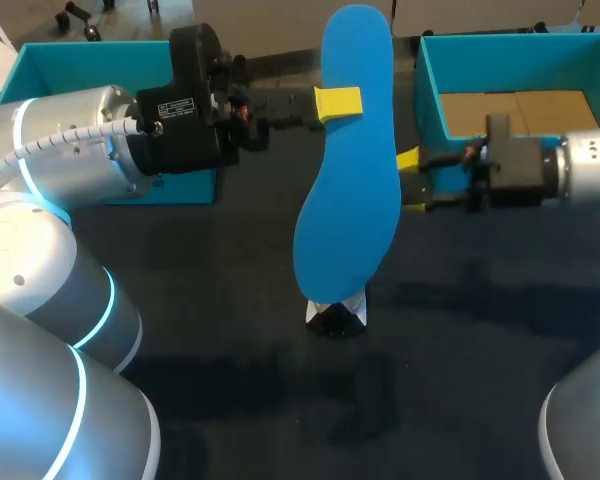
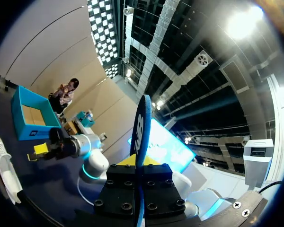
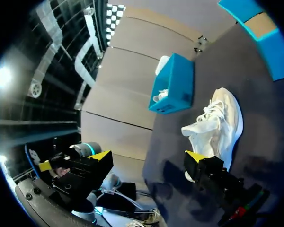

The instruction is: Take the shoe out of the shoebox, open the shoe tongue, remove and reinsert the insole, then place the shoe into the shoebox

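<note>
My left gripper (image 1: pixel 337 103) is shut on a large blue insole (image 1: pixel 348 180) and holds it upright, high above the table. In the left wrist view the insole (image 2: pixel 141 127) stands edge-on between the black fingers (image 2: pixel 125 187). The white shoe (image 1: pixel 335 316) lies on the dark table under the insole, mostly hidden by it. It shows fully in the right wrist view, where the shoe (image 3: pixel 217 127) stands on its sole ahead of my right gripper (image 3: pixel 149 158). My right gripper (image 1: pixel 410 183) hangs open and empty just right of the insole, in front of the teal shoebox (image 1: pixel 432 110).
A second teal box (image 1: pixel 40 62) stands at the back left, partly behind my left arm; in the right wrist view that box (image 3: pixel 173 87) has something white in it. The right shoebox shows a cardboard bottom.
</note>
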You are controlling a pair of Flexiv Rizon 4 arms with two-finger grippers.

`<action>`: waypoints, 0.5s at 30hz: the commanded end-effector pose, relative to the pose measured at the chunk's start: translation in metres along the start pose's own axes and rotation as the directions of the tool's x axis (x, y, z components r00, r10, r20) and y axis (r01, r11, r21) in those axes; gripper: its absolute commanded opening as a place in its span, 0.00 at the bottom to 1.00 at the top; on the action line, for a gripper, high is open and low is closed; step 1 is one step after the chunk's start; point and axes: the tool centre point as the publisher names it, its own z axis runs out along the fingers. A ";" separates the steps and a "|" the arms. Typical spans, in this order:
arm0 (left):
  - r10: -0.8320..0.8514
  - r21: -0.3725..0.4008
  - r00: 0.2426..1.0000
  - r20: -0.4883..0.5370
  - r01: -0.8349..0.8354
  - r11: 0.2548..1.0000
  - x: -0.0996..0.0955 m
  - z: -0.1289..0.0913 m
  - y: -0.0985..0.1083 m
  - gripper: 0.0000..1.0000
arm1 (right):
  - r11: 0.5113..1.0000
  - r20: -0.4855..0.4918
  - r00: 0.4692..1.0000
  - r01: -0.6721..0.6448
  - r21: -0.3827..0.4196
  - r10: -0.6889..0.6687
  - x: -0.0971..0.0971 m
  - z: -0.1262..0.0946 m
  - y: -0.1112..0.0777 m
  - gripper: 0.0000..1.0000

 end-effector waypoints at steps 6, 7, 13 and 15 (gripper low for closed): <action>0.001 0.049 1.000 0.005 -0.001 0.999 0.008 0.002 0.005 0.00 | 0.999 -0.151 0.988 -0.042 0.023 0.045 0.022 -0.016 0.006 1.00; 0.001 0.049 1.000 0.005 -0.001 0.999 0.008 0.002 0.005 0.00 | 0.998 -0.148 0.987 -0.049 0.031 0.054 0.024 -0.017 0.006 1.00; 0.001 0.049 1.000 0.005 -0.001 0.999 0.008 0.002 0.005 0.00 | 0.995 -0.162 0.983 -0.083 0.049 0.090 0.036 -0.018 0.008 1.00; 0.001 0.049 1.000 0.005 -0.001 0.999 0.008 0.002 0.005 0.00 | 0.995 -0.162 0.983 -0.083 0.049 0.090 0.036 -0.018 0.008 1.00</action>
